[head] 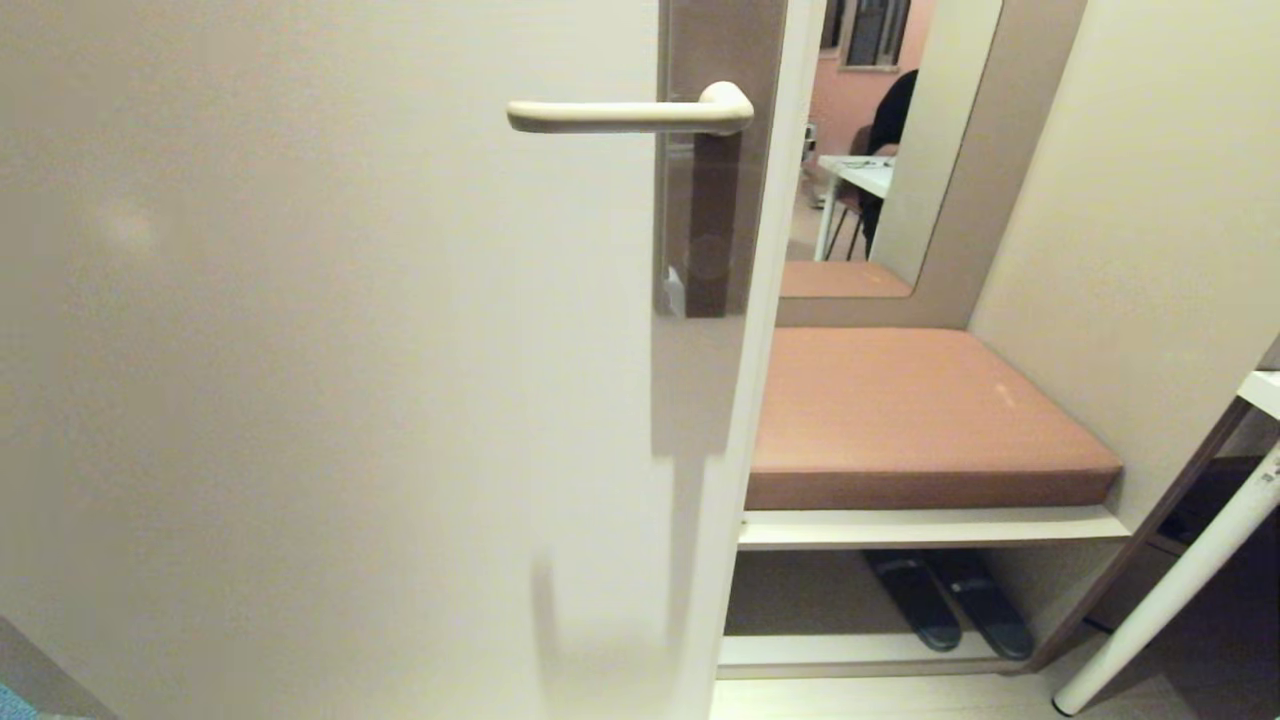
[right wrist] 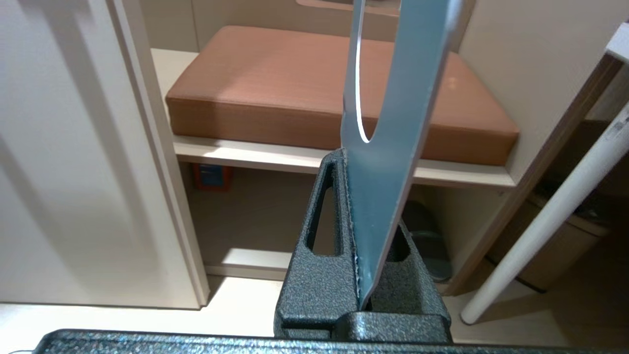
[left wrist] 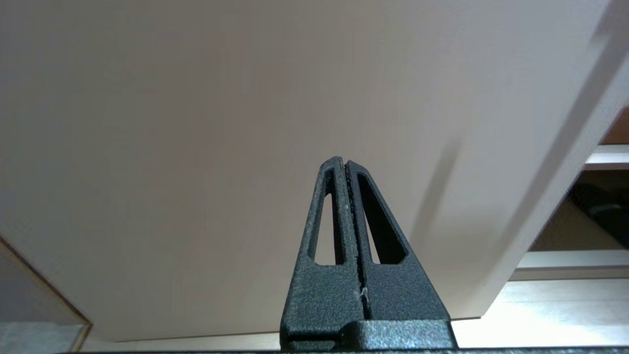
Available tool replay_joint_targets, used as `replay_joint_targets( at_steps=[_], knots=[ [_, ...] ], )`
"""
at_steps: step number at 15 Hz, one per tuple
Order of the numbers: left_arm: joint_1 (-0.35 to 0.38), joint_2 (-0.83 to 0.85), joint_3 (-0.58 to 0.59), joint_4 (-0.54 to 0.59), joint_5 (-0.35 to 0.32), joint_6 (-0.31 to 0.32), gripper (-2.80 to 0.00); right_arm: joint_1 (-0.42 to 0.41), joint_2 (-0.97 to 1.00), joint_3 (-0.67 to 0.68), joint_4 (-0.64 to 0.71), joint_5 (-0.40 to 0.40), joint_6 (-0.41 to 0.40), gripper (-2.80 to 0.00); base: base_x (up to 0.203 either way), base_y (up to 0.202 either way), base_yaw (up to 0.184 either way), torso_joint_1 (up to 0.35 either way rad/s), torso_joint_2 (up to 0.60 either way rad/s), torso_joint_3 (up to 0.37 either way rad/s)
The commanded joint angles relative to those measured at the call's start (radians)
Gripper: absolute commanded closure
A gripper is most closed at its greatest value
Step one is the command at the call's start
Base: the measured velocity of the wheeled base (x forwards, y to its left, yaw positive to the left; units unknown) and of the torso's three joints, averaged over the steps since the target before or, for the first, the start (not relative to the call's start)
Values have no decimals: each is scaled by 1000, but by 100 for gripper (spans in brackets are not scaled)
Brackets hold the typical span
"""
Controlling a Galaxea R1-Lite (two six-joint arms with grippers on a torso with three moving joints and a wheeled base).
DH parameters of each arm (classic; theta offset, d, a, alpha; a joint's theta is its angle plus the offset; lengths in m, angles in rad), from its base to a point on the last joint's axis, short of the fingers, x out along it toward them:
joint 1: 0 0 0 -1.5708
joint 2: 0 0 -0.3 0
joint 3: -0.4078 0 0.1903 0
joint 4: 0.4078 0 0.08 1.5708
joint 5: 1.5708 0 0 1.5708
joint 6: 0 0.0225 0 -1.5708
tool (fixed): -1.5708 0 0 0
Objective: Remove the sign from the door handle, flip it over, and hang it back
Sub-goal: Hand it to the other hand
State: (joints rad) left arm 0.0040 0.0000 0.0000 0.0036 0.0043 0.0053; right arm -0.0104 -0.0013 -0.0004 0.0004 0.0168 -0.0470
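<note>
**Sign off the handle, pinched in the right gripper**

While neither arm shows in the head view, the slim cream-beige lever door handle (head: 630, 115) juts out level from its tall brown-grey plate (head: 715, 160) near the edge of the pale cream door (head: 300, 350), and nothing hangs on it. Beyond the door's edge a terracotta padded seat cushion (head: 920, 420) lies on a white shelf (head: 930, 525), with a pair of dark slippers (head: 945, 600) on the floor under that shelf. Above the cushion a tall mirror (head: 880, 150) reflects a seated person in dark clothing at a white table. A white round table leg (head: 1170, 590) slants down well to the side of the cushion.

Seen from the left wrist, the black textured left gripper (left wrist: 345, 164) has its two fingers pressed together with nothing between them, pointing at the plain face of the door (left wrist: 221, 123).

Seen from the right wrist, the right gripper (right wrist: 351, 162) is clamped on the sign (right wrist: 388, 147), a thin blue card hanger seen nearly edge-on. The card stands up out of the fingers in front of the cushion (right wrist: 275, 83), its curved cut-out showing just above the fingertips. No lettering can be read from this angle. The door's edge (right wrist: 157, 162) stands well apart from the card.
</note>
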Motion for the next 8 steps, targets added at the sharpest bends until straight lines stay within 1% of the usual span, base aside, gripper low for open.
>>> replay_joint_targets(
  at_steps=[1, 8],
  knots=[
    [2, 0, 0, -1, 0, -1, 0, 1, 1, 0, 1, 0, -1, 0, -1, -98, -9, -2, -1, 7],
    [2, 0, 0, -1, 2, -2, 0, 1, 1, 0, 1, 0, -1, 0, 0, -190, 1, 1, 3, 3]
  ],
)
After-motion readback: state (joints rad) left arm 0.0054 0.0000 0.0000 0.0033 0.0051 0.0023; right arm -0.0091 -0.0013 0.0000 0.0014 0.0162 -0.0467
